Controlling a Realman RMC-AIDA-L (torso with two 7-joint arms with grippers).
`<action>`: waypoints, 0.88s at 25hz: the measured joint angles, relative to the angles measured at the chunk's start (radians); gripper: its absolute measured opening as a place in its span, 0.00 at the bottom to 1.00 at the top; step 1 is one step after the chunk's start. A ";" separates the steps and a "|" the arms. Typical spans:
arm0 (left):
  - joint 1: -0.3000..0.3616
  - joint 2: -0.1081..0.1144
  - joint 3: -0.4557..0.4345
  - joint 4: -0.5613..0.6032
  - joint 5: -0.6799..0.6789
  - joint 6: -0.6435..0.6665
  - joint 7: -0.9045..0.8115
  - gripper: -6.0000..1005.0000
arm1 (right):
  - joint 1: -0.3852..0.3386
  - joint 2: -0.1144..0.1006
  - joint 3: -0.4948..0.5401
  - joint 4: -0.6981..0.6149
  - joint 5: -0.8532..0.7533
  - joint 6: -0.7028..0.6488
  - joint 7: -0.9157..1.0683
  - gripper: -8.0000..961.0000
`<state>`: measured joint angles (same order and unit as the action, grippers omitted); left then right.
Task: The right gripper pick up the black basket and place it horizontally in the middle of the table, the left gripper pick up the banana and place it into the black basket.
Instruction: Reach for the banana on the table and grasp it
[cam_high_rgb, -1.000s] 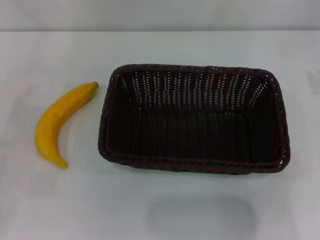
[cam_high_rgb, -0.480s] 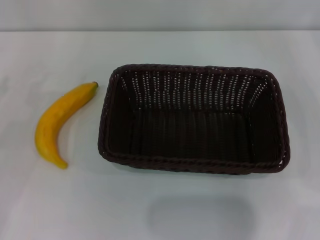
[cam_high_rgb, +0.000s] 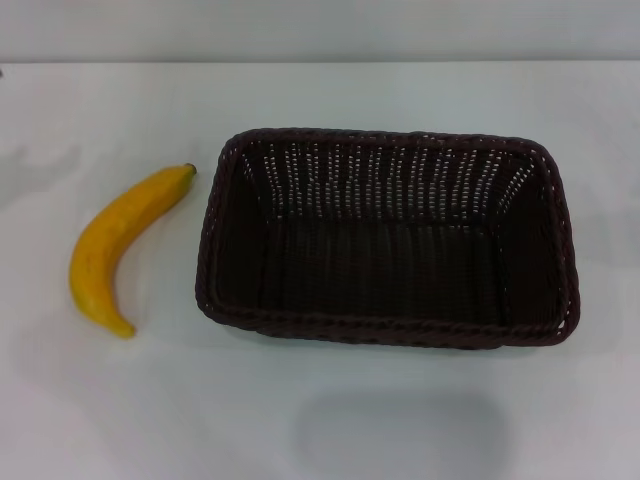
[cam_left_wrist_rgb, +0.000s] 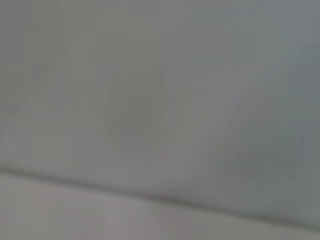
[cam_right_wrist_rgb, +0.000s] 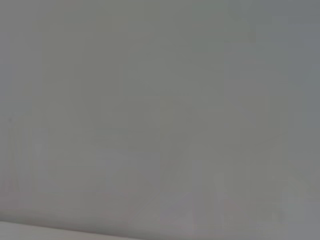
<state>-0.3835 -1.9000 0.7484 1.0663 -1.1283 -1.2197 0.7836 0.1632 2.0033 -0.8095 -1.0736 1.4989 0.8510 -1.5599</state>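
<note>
The black basket (cam_high_rgb: 387, 236) lies lengthwise across the middle of the white table (cam_high_rgb: 320, 420) in the head view, open side up and empty. The banana (cam_high_rgb: 115, 245) lies on the table just left of the basket, apart from it, its dark stem tip pointing toward the basket's far left corner. Neither gripper shows in any view. Both wrist views show only the plain grey wall and a strip of the table.
A faint shadow lies on the table at the far left (cam_high_rgb: 40, 165). A soft rectangular shadow lies on the table in front of the basket (cam_high_rgb: 400, 430). A pale wall runs along the table's far edge.
A faint shadow has appeared on the table at the far left. The basket and banana have not moved.
</note>
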 joint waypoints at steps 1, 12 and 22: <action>-0.019 0.004 -0.001 0.002 0.038 -0.017 -0.026 0.86 | 0.000 0.000 0.003 0.007 0.005 0.000 -0.010 0.24; -0.194 0.036 -0.001 0.003 0.303 -0.192 -0.246 0.86 | -0.003 0.000 0.060 0.167 0.199 0.032 -0.221 0.24; -0.233 0.060 0.003 -0.006 0.327 -0.305 -0.318 0.86 | 0.004 0.000 0.175 0.303 0.271 0.192 -0.410 0.24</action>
<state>-0.6169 -1.8400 0.7511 1.0604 -0.8011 -1.5251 0.4654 0.1674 2.0034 -0.6349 -0.7705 1.7702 1.0426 -1.9697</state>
